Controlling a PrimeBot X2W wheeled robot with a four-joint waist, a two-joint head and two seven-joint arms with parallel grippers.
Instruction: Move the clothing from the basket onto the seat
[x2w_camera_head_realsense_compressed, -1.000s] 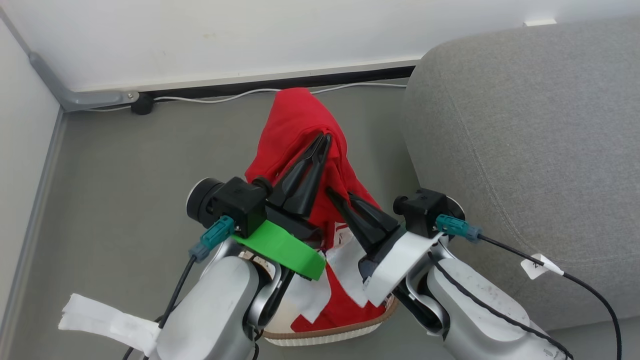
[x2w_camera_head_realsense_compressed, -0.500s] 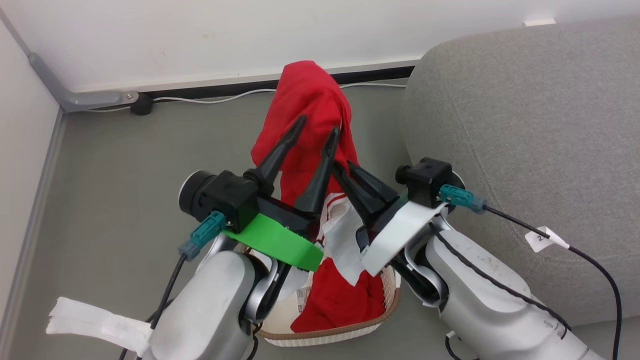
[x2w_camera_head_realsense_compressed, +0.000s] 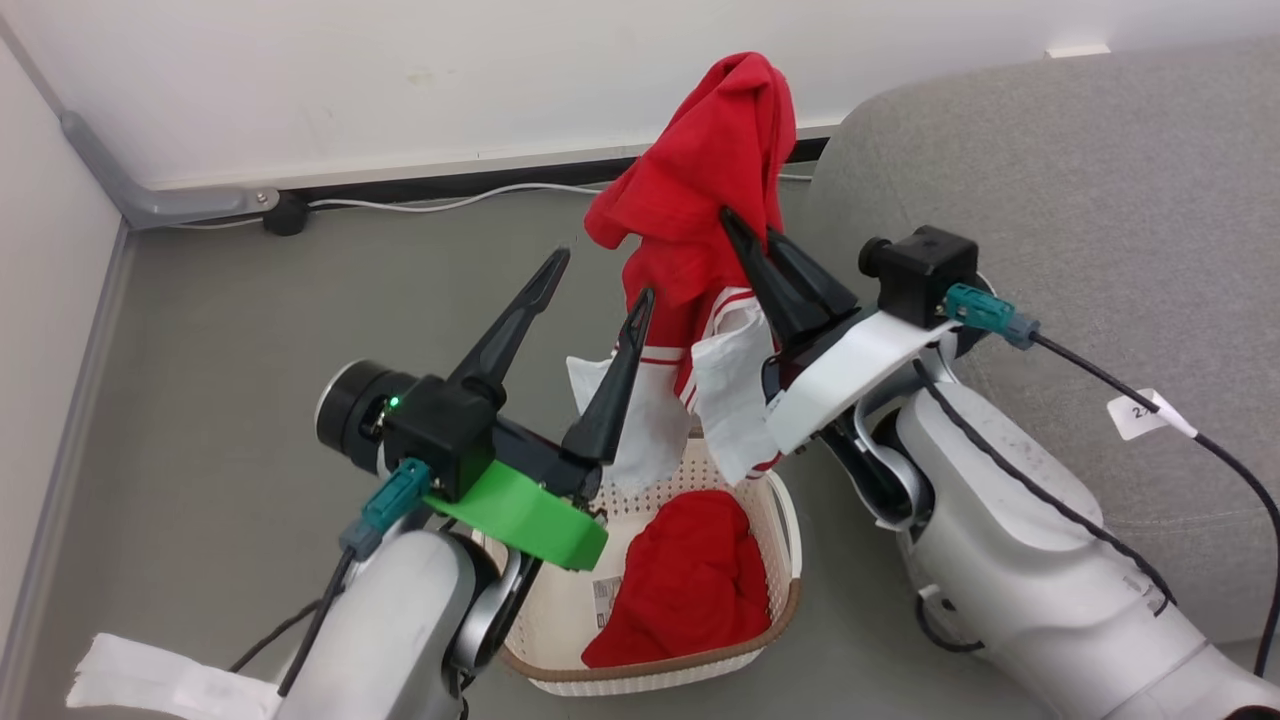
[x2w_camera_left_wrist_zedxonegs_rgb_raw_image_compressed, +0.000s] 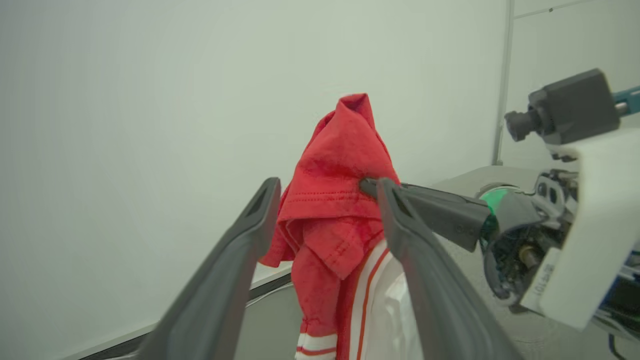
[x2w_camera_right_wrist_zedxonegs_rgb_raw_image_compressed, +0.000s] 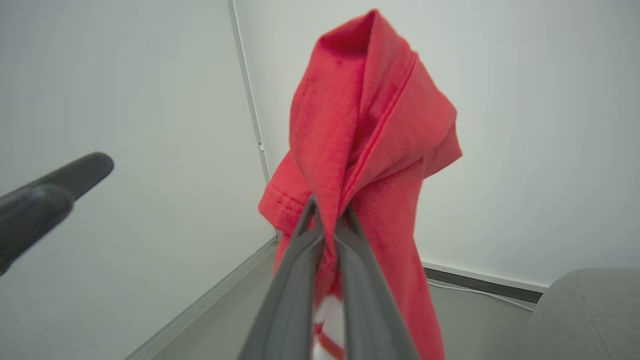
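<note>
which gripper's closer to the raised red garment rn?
Right. The right gripper is shut on the raised red garment, pinching a fold of its fabric. The left gripper stands open on the garment's left, not gripping it.

Even, diffuse indoor light; faint soft shadows on the floor (x2w_camera_head_realsense_compressed: 220, 330). Head view sharp; wrist views slightly soft, with close fingers (x2w_camera_right_wrist_zedxonegs_rgb_raw_image_compressed: 295, 300) blurred.
</note>
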